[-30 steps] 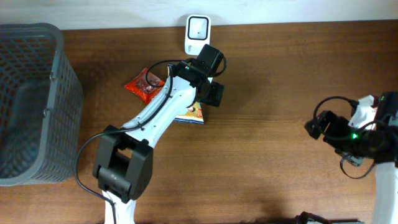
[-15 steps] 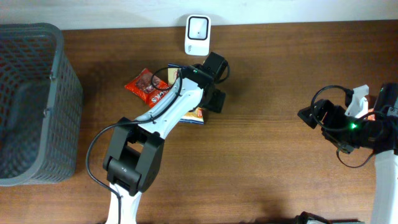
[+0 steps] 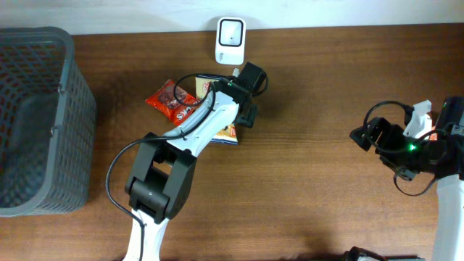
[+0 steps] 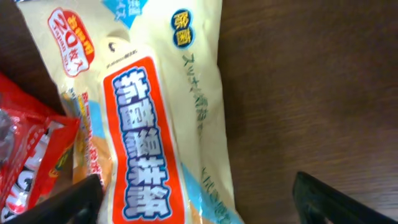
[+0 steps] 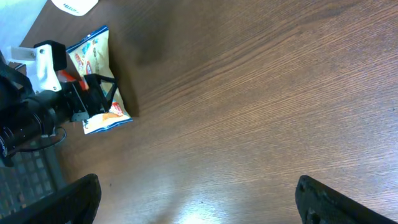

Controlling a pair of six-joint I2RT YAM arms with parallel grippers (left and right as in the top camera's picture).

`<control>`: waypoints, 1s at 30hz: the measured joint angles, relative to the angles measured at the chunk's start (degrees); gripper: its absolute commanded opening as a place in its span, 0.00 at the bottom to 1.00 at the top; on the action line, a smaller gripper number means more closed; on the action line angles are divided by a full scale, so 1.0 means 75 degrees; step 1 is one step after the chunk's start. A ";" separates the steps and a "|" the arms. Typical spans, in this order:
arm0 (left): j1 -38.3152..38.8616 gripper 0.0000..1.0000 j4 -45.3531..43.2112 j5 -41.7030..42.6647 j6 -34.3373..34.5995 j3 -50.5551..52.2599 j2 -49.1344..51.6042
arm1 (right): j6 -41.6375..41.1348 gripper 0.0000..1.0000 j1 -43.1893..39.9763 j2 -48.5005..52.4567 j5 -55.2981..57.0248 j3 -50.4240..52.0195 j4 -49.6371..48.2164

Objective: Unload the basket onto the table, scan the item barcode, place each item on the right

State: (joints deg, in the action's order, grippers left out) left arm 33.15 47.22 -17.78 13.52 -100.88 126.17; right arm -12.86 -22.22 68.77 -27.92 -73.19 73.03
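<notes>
Left gripper [image 4: 199, 202] hangs spread wide over the cream snack packet [image 4: 155, 124], a finger either side, nothing pinched. From overhead the arm hides all but the packet's lower corner and a bit of its upper edge. Right gripper [image 5: 196, 199] gapes wide too, well off to the right.

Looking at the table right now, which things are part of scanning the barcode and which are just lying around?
For the job: cream snack bag under the open left gripper; white scanner at the back.
Lying about: red snack packet next to the bag; grey basket on the left; right gripper, open and holding nothing.
</notes>
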 measured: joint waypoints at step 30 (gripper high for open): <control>-0.0020 0.00 0.3139 0.3634 -0.0134 -0.2938 0.0571 | -0.0003 0.99 0.0000 0.0012 0.0006 0.0000 0.0026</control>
State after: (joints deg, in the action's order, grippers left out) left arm 32.99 70.76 9.47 12.51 -122.91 130.45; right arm -12.88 -22.22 68.86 -27.88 -73.19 73.23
